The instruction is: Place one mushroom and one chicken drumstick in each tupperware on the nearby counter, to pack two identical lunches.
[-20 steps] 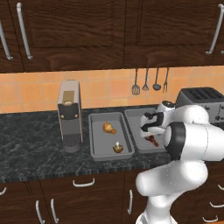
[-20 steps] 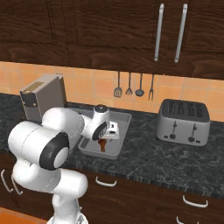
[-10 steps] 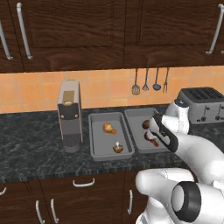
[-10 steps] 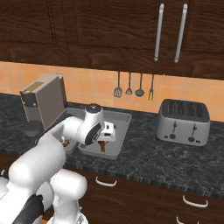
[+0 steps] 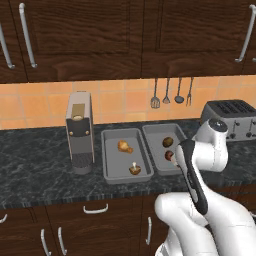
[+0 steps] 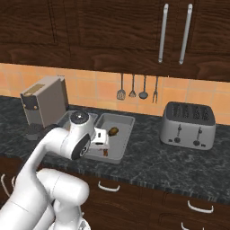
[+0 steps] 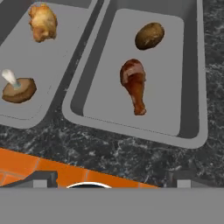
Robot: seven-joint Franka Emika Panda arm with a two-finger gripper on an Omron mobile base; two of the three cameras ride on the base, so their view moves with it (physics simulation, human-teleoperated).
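1. The claw (image 7: 109,183) is wide open and holds nothing.
2. One tupperware (image 7: 192,87) on the tabletop (image 7: 131,157) holds a chicken drumstick (image 7: 134,85) and a mushroom (image 7: 149,36).
3. The other tupperware (image 7: 57,61), just beside it, holds a drumstick (image 7: 43,22) and a mushroom (image 7: 17,89) too.

Two shallow grey rectangular trays, left (image 5: 113,176) and right (image 5: 154,131), sit side by side on the black speckled stone desk (image 5: 35,172). Each holds one drumstick (image 7: 134,84) and one small brown mushroom (image 7: 149,36).
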